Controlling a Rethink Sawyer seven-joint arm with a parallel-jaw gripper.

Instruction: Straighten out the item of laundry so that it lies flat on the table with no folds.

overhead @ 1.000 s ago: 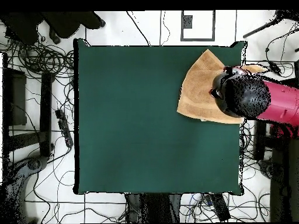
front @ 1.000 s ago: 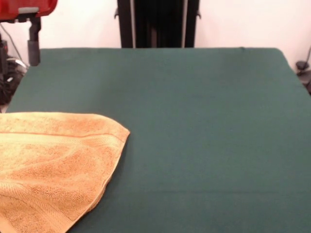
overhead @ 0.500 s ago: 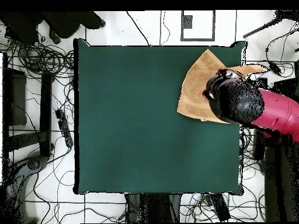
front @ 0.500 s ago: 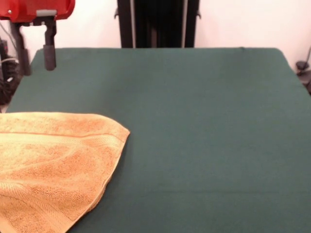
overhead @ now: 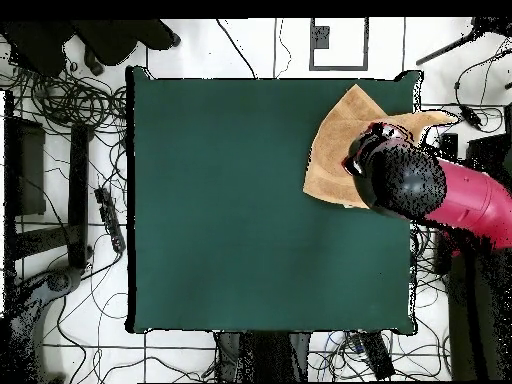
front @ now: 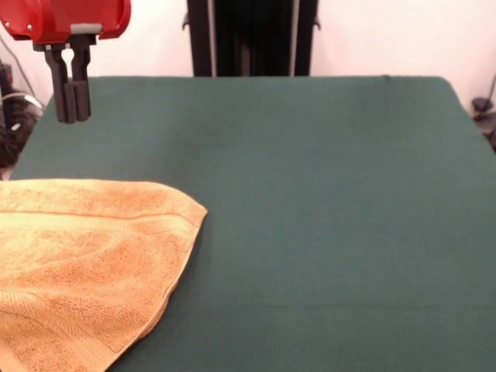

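Claw — black two-fingered gripper [front: 70,115] under a red housing, hanging above the table's far left area in the front view. Fingers pressed together, clenched on nothing; tips clear of the cloth, not touching any item.

Arm — red and black arm [overhead: 460,195], entering from the right side in the overhead view; its wrist covers part of the towel there.

Task item — golden-orange terry towel [front: 85,263], roughly square but doubled over. In the front view it lies at the near left corner, nearer the camera than the claw and slightly to its right, well below the fingertips. One rounded folded corner points right toward the table's middle; a woven border band runs across the upper layer. The stacked edges along its right side show the fold. Its left and near portions run out of the front view; in the overhead view a corner overhangs the table's edge. The label is not visible.

Surface — large rectangular table covered in plain dark green cloth [front: 325,201]. Bare and open everywhere beyond the towel — ample room toward the centre.

Judgement: unfolding probably calls for the claw to open, descend on the folded corner and draw the layer toward the open middle, away from the edge.
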